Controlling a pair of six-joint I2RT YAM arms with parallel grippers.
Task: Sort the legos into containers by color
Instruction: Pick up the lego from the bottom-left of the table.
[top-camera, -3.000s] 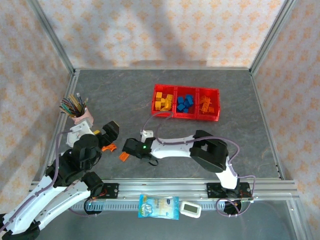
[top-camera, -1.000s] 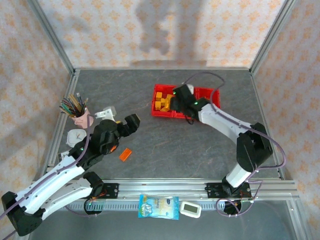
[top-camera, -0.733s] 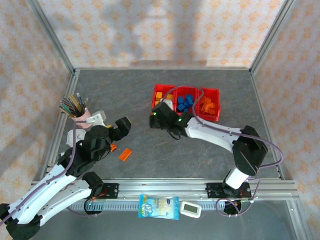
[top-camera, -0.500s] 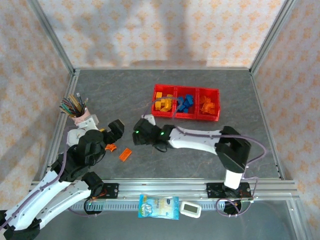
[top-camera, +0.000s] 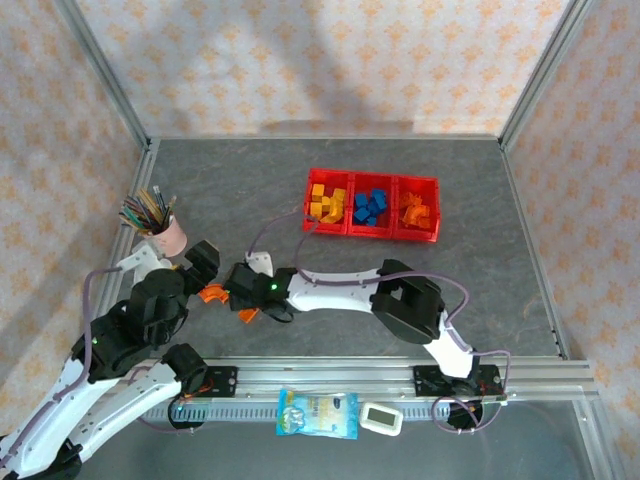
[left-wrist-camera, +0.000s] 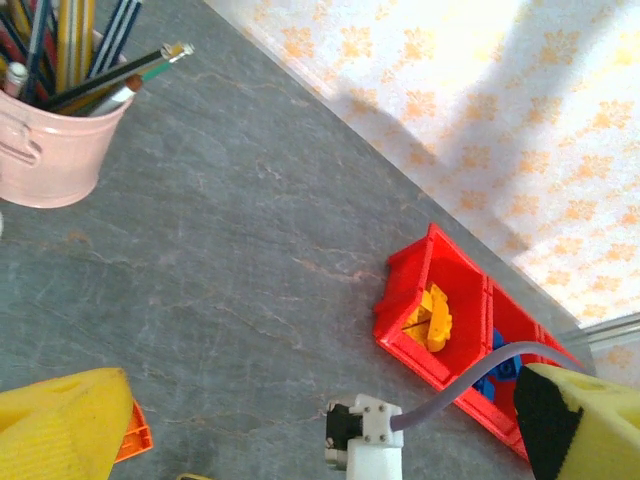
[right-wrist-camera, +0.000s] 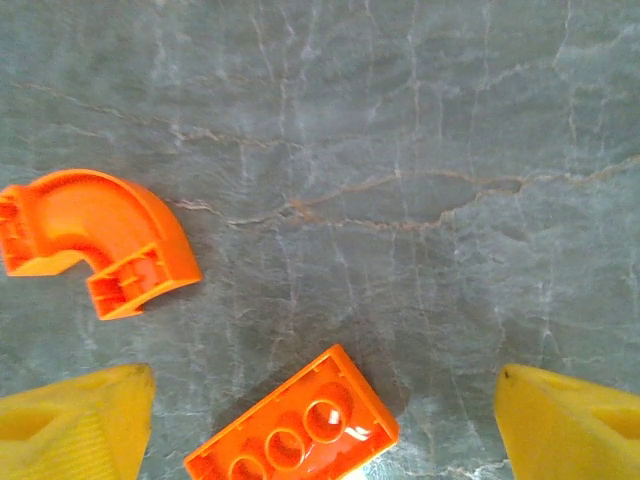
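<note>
While the red containers (top-camera: 371, 236) at the far side of the desk (top-camera: 480, 290) already hold yellow, blue and orange legos, one colour to a bin, two orange pieces lie loose at the near left. They are a flat orange brick (right-wrist-camera: 295, 425) and an orange arch (right-wrist-camera: 95, 240), close together but not touching.

The step in hand looks to be the pickup of the flat brick. The right gripper (right-wrist-camera: 322, 410) is stretched across to the left and hangs over it. Its jaws are open wide, with the brick between the pads and touching neither, as far as the wrist view shows. The left gripper (left-wrist-camera: 320, 425) hovers near the arch, not far from the pink cup of pencils (left-wrist-camera: 50, 150), with its jaws also open and holding nothing.

Next the right jaws need to drop squarely around the brick. It lies askew to them, so a small wrist turn may help. They would then close, lift and carry it to the rightmost bin, where the orange ones lie.
</note>
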